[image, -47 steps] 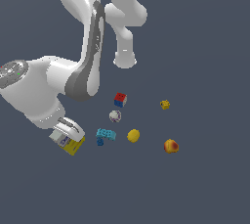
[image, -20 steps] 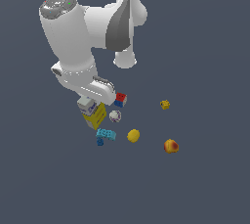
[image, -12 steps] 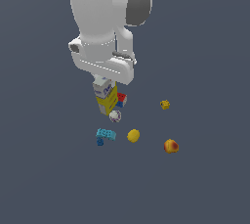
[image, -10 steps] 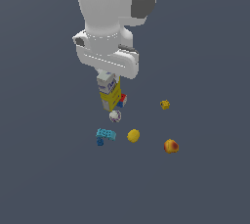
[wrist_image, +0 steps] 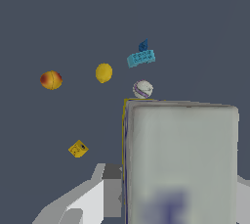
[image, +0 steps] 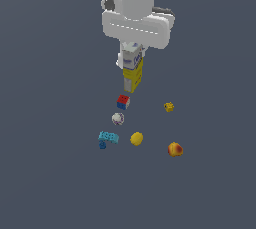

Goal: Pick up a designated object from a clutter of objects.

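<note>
Pick essentially done: gripper jaws clamp the yellow-white box, which hangs upright clear above the red-blue cube and remaining clutter; only holding or raising it remains.

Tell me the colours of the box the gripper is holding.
The box is yellow below, white-grey with blue print above; the exterior view shows it best.

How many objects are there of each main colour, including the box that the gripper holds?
Yellow: 3, the box, lemon-like ball and tiny piece
Red: 2, the cube and fruit
White: 1, the ball
Cyan: 1, the brick
Blue: 1, the small piece
Total: 8
</note>
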{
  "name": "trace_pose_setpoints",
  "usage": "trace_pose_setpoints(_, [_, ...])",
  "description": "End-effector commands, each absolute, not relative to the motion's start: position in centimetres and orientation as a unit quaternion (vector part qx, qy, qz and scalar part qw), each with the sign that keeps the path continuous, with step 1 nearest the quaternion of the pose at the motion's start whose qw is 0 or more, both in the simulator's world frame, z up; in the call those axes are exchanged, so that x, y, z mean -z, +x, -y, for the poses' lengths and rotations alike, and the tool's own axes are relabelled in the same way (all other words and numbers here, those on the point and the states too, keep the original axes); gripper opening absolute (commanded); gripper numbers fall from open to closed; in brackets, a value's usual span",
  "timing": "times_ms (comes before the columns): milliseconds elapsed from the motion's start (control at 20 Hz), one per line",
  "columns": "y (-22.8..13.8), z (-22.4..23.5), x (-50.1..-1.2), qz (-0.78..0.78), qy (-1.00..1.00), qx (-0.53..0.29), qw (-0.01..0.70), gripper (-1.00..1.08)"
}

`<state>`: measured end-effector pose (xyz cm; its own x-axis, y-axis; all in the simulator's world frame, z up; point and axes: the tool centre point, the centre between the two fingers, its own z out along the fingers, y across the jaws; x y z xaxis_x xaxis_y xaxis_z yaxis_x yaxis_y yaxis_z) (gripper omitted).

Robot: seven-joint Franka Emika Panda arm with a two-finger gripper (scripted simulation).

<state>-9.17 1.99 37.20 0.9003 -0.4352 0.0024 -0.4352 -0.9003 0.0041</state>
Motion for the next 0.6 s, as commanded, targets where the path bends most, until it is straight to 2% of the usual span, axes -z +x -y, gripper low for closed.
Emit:
trace_pose_setpoints(0, [-10.5,-3.7,-38.7,0.224,0.975,-0.001,0.003,-1.00])
trace_pose_setpoints(550, [-13.7,-8.6,-43.2,0.224,0.975,0.000,0.001,-1.00])
